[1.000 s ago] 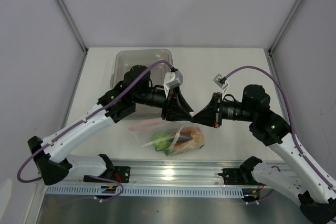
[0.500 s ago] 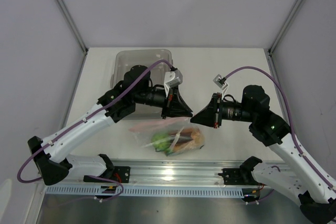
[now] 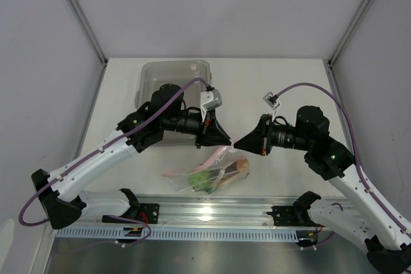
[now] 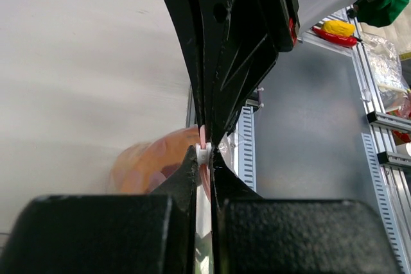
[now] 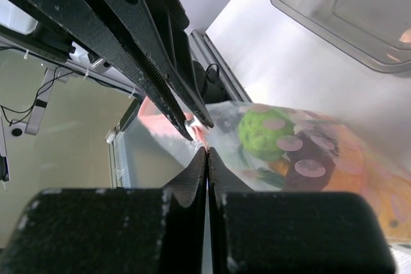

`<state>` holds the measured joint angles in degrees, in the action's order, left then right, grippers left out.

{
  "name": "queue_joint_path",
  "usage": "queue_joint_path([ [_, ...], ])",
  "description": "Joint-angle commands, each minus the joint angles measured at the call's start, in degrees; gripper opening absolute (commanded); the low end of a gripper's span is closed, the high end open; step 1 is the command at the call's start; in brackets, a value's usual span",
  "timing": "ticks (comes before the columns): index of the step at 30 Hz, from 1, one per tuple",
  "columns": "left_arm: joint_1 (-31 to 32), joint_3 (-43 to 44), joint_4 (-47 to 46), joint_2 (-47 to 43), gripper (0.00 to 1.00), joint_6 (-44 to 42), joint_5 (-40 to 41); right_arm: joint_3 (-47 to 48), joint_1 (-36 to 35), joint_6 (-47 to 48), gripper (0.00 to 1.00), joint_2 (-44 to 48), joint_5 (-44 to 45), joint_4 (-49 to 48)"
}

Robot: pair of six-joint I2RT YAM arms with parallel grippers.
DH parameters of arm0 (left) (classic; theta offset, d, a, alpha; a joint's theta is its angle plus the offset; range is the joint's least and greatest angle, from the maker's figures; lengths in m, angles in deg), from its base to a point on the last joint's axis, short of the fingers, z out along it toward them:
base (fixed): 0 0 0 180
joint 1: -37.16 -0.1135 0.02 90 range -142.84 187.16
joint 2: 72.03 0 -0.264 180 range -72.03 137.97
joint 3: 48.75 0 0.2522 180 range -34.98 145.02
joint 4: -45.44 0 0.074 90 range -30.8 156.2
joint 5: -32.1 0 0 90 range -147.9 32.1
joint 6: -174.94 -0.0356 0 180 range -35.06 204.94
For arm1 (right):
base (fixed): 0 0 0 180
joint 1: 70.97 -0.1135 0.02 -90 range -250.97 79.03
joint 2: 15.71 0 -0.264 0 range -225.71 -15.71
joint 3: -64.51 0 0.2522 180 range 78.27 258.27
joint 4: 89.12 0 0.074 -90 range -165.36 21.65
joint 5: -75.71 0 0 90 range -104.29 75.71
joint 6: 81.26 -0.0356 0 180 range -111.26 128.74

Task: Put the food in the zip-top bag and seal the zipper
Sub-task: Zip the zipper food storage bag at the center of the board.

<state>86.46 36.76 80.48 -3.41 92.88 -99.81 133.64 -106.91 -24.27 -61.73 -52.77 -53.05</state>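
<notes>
Centrally, left hand [image 3: 227, 142] pinched shut on zipper [image 4: 203, 138] of zip-top bag [image 3: 186, 181]; right hand [image 3: 237, 145] closed tight, tips meeting same strip (actual grip unclear). Bag, food [image 5: 262, 129] inside, hanging in the air above surface [image 3: 282, 81] near front edge, mouth raised toward both hands.

A robotics lab test cell: a white table [image 3: 289, 88] boxed in by plain white panel walls [image 3: 212, 11] on aluminium posts [image 3: 78, 14]. Along the near edge, an aluminium rail [image 3: 212, 208] and slotted cable duct [image 3: 192, 231] carry two cabled robot arms [image 3: 96, 156].
</notes>
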Motion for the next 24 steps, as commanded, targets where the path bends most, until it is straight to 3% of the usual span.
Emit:
queue_joint_path([
  [1,-0.26,-1.43,6.14,-3.31,0.0,-1.62,-0.1,1.14,0.88,-0.65,0.0,1.2,2.0,-4.02],
  [7,-0.34,-1.78,6.67,-6.04,0.01,-0.13,-1.42,1.31,0.96,-0.21,0.0,1.46,2.36,-3.5],
  [12,-0.69,-1.0,6.41,-5.52,0.01,0.93,-2.12,1.58,1.05,3.56,0.0,-0.82,-5.71,-3.06],
  [16,-0.78,-0.11,5.88,-4.46,0.0,1.37,-3.26,2.28,0.7,8.14,0.3,-2.94,-10.04,0.54],
  [19,-0.7,0.41,5.62,-3.93,0.0,1.46,-3.44,1.23,-0.17,8.32,0.46,-2.85,-12.67,-1.38],
  [24,-0.78,1.29,5.44,-2.97,0.01,1.55,-3.79,-0.27,-2.99,7.97,0.46,-3.64,-12.76,-4.11],
])
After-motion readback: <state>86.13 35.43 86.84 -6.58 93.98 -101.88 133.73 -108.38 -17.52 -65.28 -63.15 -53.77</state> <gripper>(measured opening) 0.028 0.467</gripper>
